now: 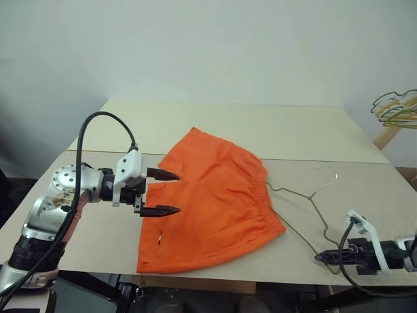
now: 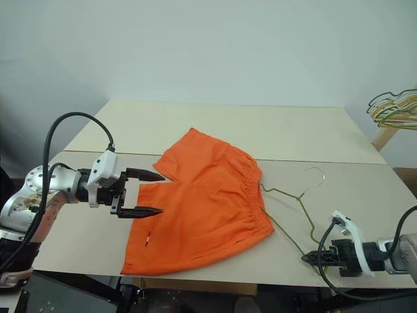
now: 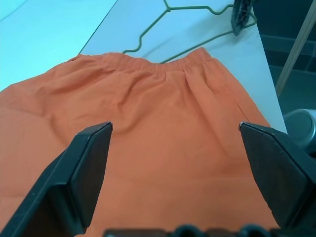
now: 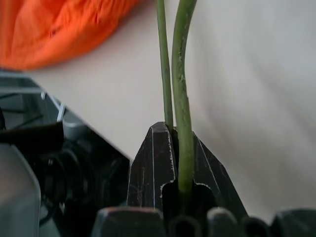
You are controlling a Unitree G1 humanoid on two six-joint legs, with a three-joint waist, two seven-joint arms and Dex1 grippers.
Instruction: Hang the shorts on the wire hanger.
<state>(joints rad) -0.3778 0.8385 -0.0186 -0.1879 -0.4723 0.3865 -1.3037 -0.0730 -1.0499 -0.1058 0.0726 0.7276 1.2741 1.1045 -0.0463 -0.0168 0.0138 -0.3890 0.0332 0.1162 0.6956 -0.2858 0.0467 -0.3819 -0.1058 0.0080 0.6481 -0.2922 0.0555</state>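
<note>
Pale wall stands behind a light tabletop (image 1: 215,124) made of two boards meeting at a seam that runs across it. The shorts (image 1: 212,202) lie flat over that seam toward the middle of the near board, legs pointing to the robot's left and the gathered waistband to its right; their lowest corner reaches the near edge of the table. The wire hanger (image 1: 311,208) lies on the near board just beside the waistband, one corner tucked against or under the elastic, its hook toward the far side and its long side running to the near right edge. The right gripper (image 1: 320,257) sits at that near edge with its fingers pressed together on the hanger's wire; the right wrist view shows the green wire pinched between the black fingers (image 4: 155,168). The left gripper (image 1: 164,193) hangs over the leg end of the shorts, fingers spread wide, with orange cloth seen between them in the left wrist view and neither finger clearly touching it. Bare board stretches across the far half of the table and left of the shorts. A bunch of green and yellow hangers (image 1: 395,109) hangs beyond the far right corner.
</note>
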